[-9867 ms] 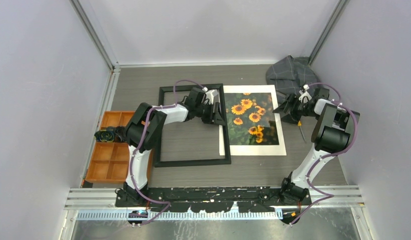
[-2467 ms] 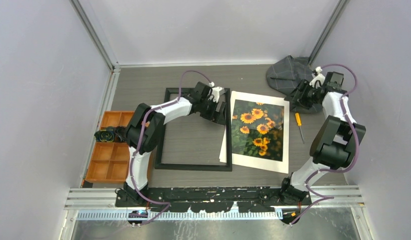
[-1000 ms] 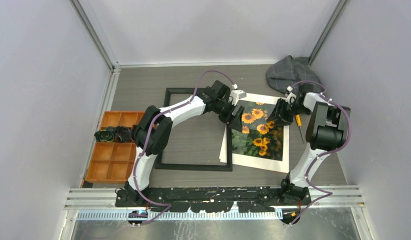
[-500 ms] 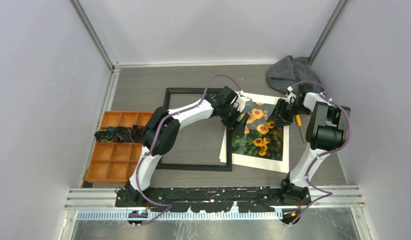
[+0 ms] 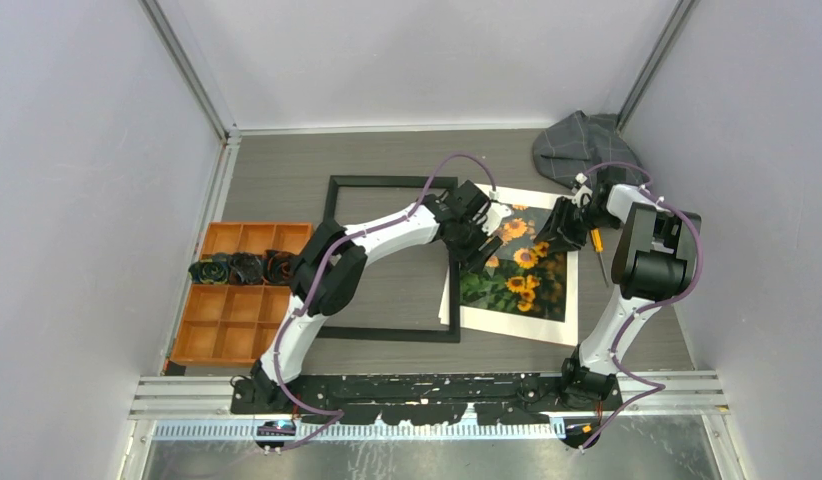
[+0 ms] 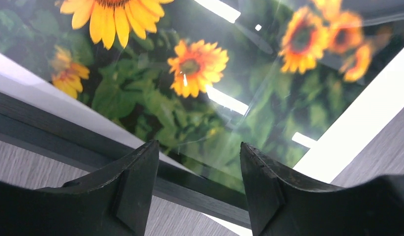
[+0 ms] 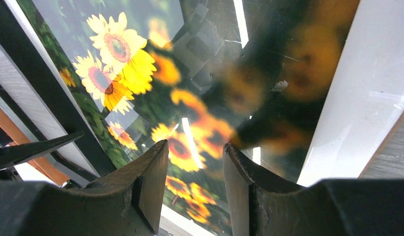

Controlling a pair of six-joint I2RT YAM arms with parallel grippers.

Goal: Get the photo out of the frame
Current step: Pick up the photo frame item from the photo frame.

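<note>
The frame (image 5: 387, 333) lies flat left of centre, a thin black border with bare table showing through it. The photo (image 5: 517, 280), sunflowers on dark leaves with white margins, rests to its right, and its left edge overlaps the frame's right bar. My left gripper (image 5: 484, 240) hovers open over that overlapped edge. In the left wrist view the gripper (image 6: 198, 144) has nothing between its fingers, with the photo (image 6: 200, 73) and the frame bar (image 6: 43, 125) beyond. My right gripper (image 5: 559, 228) is open above the photo's upper right part, and its wrist view (image 7: 196, 143) shows the glossy photo (image 7: 141, 64) below.
An orange compartment tray (image 5: 232, 325) sits at the left with dark items (image 5: 245, 268) in its second row. A grey cloth (image 5: 582, 145) is bunched at the back right corner. An orange-handled screwdriver (image 5: 595, 240) lies just right of the photo. Walls close in on both sides.
My left arm has reached further right, from the frame's right bar onto the photo's left edge, and its jaws have widened a little. The right arm has not moved in the last second.
</note>
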